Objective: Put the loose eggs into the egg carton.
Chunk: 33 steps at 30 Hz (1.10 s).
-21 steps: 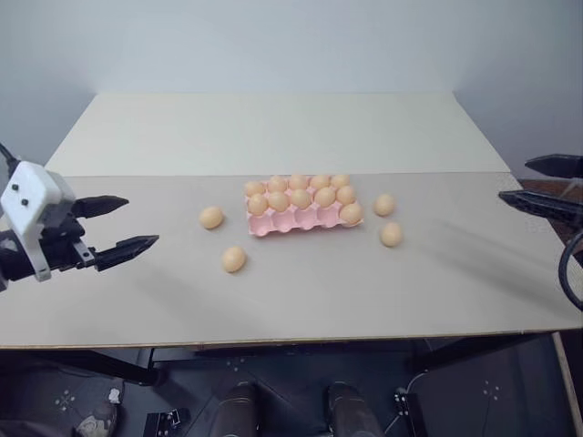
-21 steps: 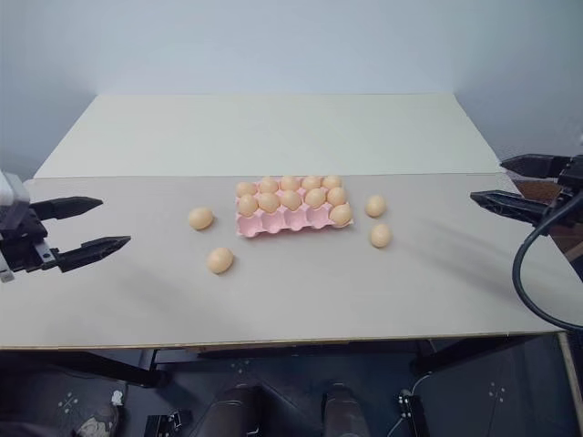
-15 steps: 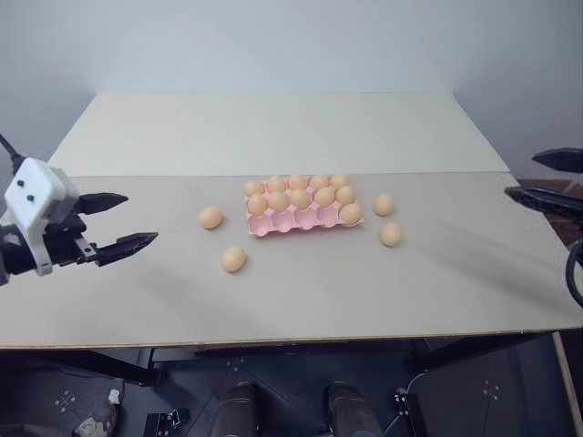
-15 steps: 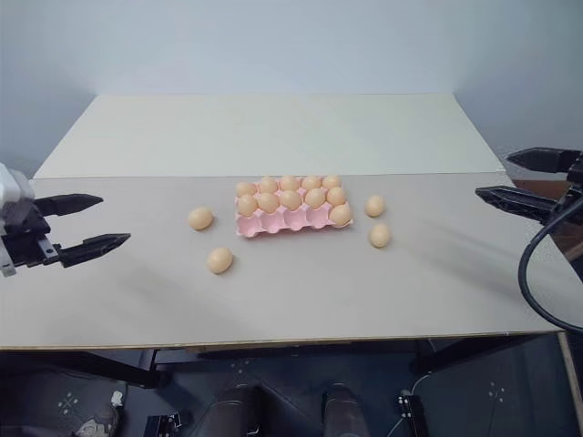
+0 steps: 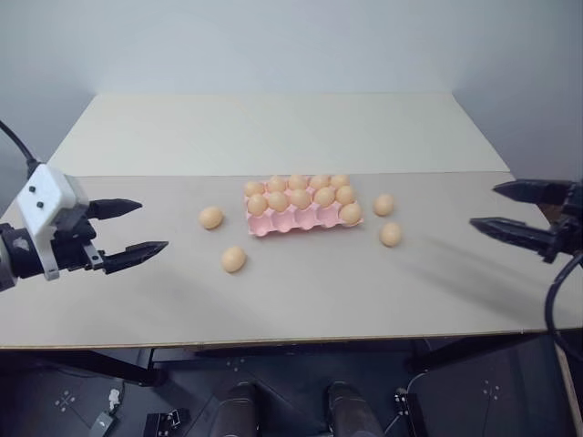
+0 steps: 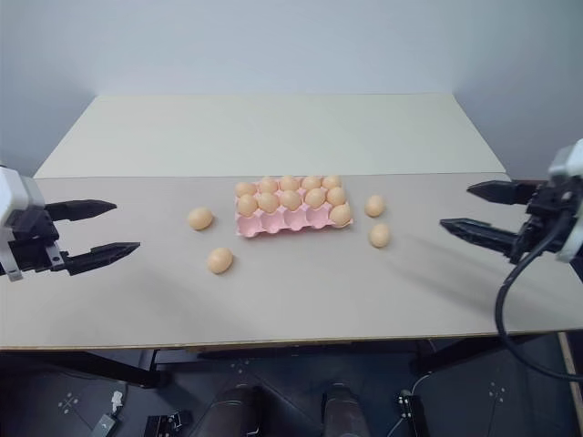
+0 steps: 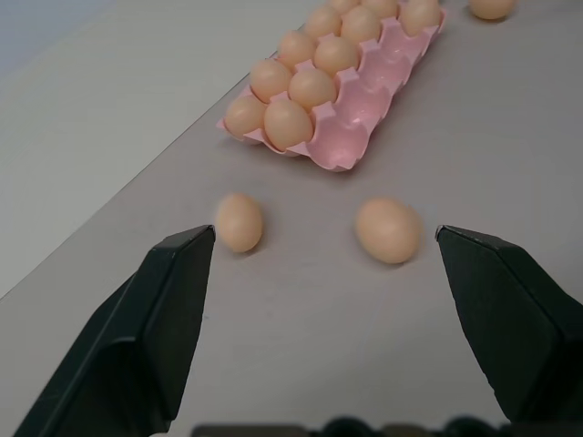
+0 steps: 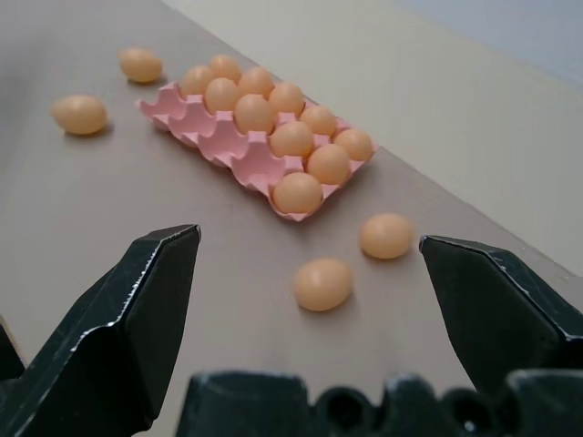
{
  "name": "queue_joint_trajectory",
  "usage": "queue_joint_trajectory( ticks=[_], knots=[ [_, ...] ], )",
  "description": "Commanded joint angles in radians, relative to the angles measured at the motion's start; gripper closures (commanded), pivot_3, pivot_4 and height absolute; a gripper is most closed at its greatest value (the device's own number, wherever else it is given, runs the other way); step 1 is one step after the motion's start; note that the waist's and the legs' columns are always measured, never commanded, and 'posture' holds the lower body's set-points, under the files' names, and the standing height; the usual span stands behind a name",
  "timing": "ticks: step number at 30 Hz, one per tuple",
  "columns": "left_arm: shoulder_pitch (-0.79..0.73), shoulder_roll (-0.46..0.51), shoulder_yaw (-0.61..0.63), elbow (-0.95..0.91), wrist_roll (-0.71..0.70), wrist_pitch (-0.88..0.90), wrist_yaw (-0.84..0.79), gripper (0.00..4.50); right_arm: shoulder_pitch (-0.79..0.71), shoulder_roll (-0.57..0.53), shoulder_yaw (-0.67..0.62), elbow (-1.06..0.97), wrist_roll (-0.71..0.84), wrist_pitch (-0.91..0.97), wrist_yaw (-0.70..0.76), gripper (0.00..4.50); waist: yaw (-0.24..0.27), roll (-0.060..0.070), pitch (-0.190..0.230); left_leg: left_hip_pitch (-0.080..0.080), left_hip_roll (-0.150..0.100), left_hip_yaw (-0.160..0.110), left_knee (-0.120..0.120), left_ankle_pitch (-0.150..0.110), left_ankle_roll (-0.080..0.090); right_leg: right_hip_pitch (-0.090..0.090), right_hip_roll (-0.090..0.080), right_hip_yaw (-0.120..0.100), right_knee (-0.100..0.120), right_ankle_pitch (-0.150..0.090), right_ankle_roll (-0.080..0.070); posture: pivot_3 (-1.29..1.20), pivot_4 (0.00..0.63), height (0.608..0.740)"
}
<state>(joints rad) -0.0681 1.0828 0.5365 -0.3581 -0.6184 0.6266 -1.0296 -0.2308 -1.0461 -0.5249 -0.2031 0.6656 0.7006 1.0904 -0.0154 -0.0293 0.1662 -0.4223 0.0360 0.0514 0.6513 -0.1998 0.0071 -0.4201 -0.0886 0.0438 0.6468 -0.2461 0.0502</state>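
Table (image 5: 301,300): pale board top against a plain wall, with a seam across it just behind the carton.
Left gripper (image 5: 130,228): nearest item on the robot's left, low over the table's left edge; fingers spread wide, nothing between them. It sits a little further in over the table than half a second ago.
Right gripper (image 6: 474,209): at the right edge, fingers likewise parted and empty. It has swung clearly inward from the table's rim toward the eggs (the larger of the two moves).
Front-left egg (image 5: 233,259): loose on the table, nearest of the left pair, well apart from the left gripper.
Back-left egg (image 5: 211,218): loose, just left of the carton's end, not touching it.
Front-right egg (image 5: 391,235): loose, near the carton's right front corner.
Back-right egg (image 5: 384,205): loose, just right of the carton, apart from it.
Carton (image 5: 290,223): pink tray at mid-table; back two rows full, plus one egg in the front row's right-end cup. The remaining front cups are empty (four, matching the four loose eggs, as far as the left wrist view allows).
Change: both arms have closed in from the sides; eggs and carton lie unmoved.
Meaning: judged to be the opening approach, with nothing yet picked up; each gripper has a pair of eggs on its own side to collect.
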Motion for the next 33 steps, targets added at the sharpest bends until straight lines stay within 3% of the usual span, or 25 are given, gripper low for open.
queue_joint_trajectory(
  ticks=[1,11,17,22,33],
  knots=[
    [-0.063,-0.029,-0.079,-0.035,-0.015,-0.012,0.026,0.28,-0.013,0.050,0.046,-0.154,0.016,0.068,-0.161,0.00,0.001,0.000,0.000,0.000,0.000,0.000,0.000,0.000,0.000,0.000,0.000,0.000,0.000,0.000,0.000,0.00,0.150,0.740],
    [-0.183,-0.053,-0.239,-0.029,0.003,-0.033,0.012,0.28,-0.128,0.214,0.253,-0.284,0.012,0.364,-0.543,0.00,0.000,-0.001,0.000,-0.002,0.000,-0.001,0.003,0.000,0.000,0.000,0.001,0.000,0.000,0.001,0.001,0.00,0.150,0.740],
    [-0.255,-0.063,-0.305,-0.033,0.012,-0.039,0.003,0.28,-0.214,0.338,0.399,-0.212,-0.165,0.440,-0.801,0.00,0.001,-0.001,0.000,-0.003,0.000,-0.002,0.004,0.000,0.000,0.000,0.001,0.000,0.000,0.001,0.001,0.00,0.150,0.740],
    [-0.282,-0.065,-0.326,-0.021,0.024,-0.046,-0.011,0.28,-0.315,0.461,0.447,-0.077,-0.278,0.478,-0.949,0.00,-0.002,-0.001,0.000,-0.004,0.000,-0.002,0.005,0.000,0.000,-0.001,0.002,0.000,0.001,0.001,0.001,0.00,0.150,0.740],
    [-0.284,-0.057,-0.320,0.015,0.050,-0.066,-0.036,0.28,-0.395,0.588,0.434,0.141,-0.383,0.436,-1.007,0.00,-0.002,-0.001,0.000,-0.006,0.000,-0.003,0.006,0.000,0.000,-0.002,0.002,-0.001,0.001,0.001,0.001,0.00,0.150,0.740]
  ],
)
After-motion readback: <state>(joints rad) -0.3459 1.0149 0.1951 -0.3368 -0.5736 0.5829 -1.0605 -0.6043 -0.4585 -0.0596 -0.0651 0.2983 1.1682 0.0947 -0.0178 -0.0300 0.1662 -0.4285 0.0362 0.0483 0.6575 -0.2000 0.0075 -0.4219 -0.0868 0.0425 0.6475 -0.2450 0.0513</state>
